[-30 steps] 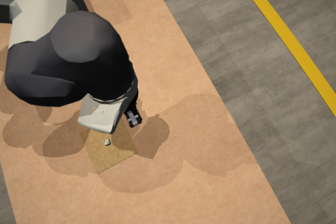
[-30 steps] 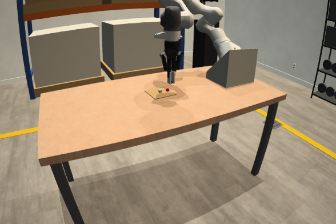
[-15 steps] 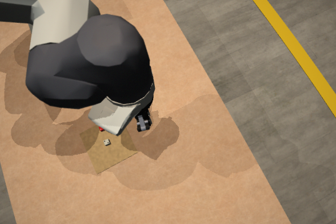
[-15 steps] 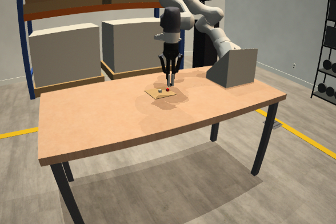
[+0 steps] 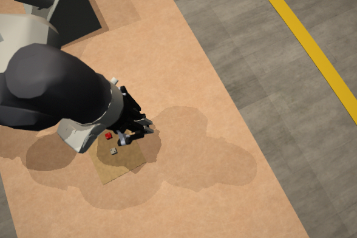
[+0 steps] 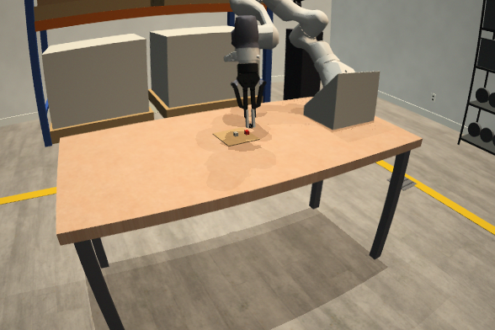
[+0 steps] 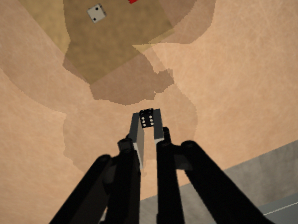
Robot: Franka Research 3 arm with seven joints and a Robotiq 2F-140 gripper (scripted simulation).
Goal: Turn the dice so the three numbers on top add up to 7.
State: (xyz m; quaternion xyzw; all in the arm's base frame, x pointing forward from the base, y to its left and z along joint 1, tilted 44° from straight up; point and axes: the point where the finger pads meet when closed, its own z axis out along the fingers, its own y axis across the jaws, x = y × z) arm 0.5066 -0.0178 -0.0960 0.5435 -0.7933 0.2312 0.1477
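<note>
The black die (image 6: 251, 125) (image 7: 147, 118) is pinched between the fingertips of the gripper (image 5: 148, 125) (image 6: 251, 125) (image 7: 148, 121), which stand nearly shut with only the die's width between them; one face shows six white pips to the wrist view. It is held by the near right side of the tan mat (image 5: 106, 171) (image 6: 229, 141) (image 7: 115, 50) in the exterior view, apparently off the surface, though its height is hard to judge. On the mat, the white die (image 5: 113, 151) (image 6: 236, 134) (image 7: 96, 13) sits left of the red die (image 5: 108, 135) (image 6: 247, 131) (image 7: 132, 1), the two apart; the white one seems to show two pips on top. The mat lies flat on the wooden table (image 5: 182, 61) (image 6: 147, 168) (image 7: 40, 140). The arm (image 5: 45, 82) (image 6: 311, 21) reaches in from a grey angled mount (image 5: 76, 15) (image 6: 358, 101) at the far right. Beyond the table's far side, two large pale boxes (image 6: 97, 84) (image 6: 194, 67) stand at the left.
</note>
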